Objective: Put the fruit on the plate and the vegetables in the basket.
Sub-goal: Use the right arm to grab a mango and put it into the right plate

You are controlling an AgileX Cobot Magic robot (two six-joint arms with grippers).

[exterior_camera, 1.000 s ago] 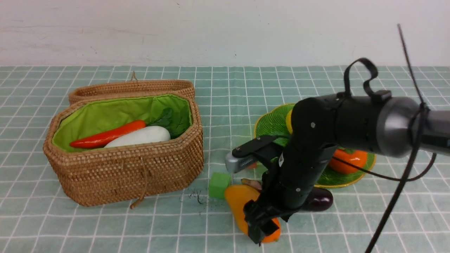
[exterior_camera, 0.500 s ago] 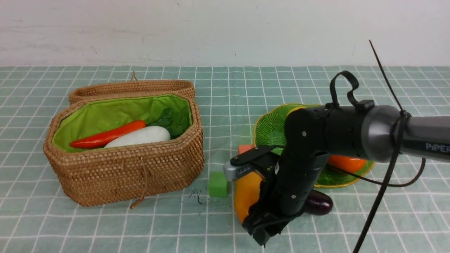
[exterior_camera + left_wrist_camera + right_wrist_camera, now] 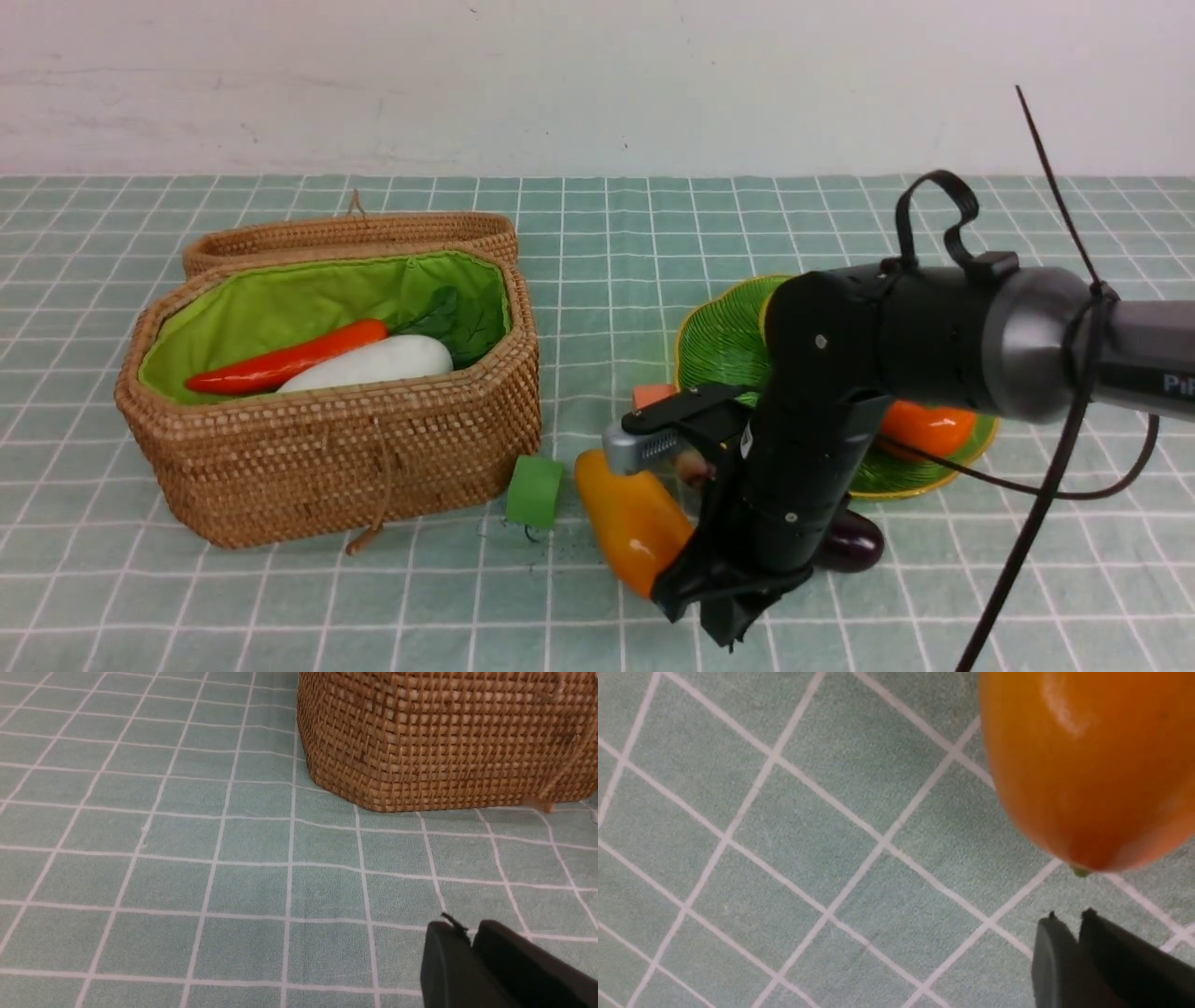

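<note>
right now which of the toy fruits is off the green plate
The elongated orange-yellow mango: it lies on the checked cloth near the basket side, while the orange-red persimmon sits on the ribbed green plate.

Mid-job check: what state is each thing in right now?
Tan woven wicker basket: lid open, white radish and red-orange carrot inside.
Elongated orange-yellow mango: on checked cloth, ungripped.
Dark purple eggplant: on cloth.
Orange-red persimmon: on green leaf-ribbed plate.
Right gripper: shut, empty.
Left gripper: shut, empty.

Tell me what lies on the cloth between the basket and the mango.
In the front view, a small green cube lies between the basket and the mango, near the basket's front corner. Around it is only checked cloth.
</note>
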